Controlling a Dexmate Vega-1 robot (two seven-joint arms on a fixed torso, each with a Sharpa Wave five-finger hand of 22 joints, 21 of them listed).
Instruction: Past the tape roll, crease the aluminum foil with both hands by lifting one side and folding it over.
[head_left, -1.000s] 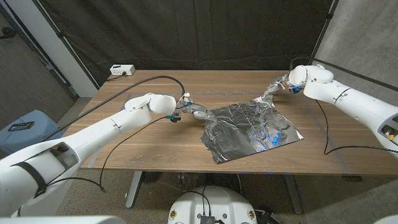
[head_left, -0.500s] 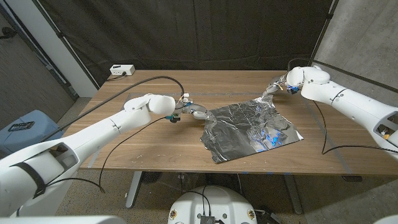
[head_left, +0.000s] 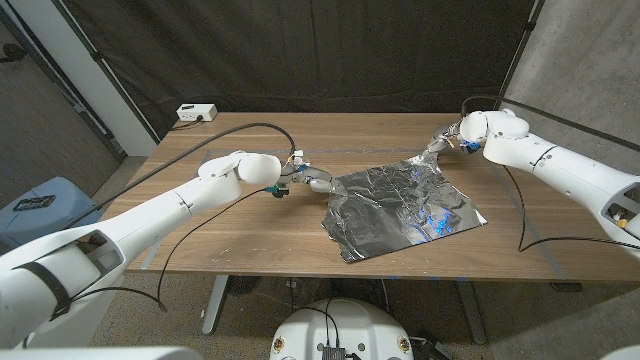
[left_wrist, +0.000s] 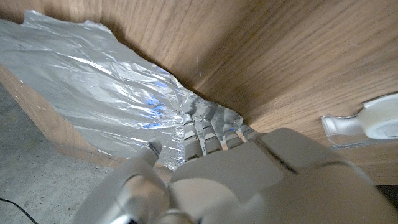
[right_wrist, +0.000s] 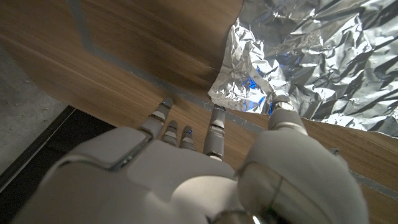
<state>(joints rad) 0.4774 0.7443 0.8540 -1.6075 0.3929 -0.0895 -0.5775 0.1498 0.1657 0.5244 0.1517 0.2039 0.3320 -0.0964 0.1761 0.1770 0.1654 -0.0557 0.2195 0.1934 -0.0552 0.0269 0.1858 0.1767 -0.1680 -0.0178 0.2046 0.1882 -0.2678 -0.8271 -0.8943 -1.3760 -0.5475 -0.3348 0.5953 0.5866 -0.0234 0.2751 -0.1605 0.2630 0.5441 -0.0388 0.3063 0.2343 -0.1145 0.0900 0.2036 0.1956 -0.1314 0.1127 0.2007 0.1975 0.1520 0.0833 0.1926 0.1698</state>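
The right hand (head_left: 452, 139) pinches the far right corner of the foil (head_left: 400, 208), raised off the table (head_left: 250, 240), while the left hand (head_left: 312, 180) grips its far left corner, so lifting seems underway and folding toward the near edge comes next.

The aluminum foil (head_left: 400, 208) covers the table's (head_left: 250, 240) middle right, its far corner pinched up by the right hand (head_left: 452, 140) — the left hand (head_left: 312, 181) grips its left edge. Bare wood lies left and front. A white box (head_left: 196, 113) sits at the far left corner — a black cable (head_left: 240, 128) arcs near it.
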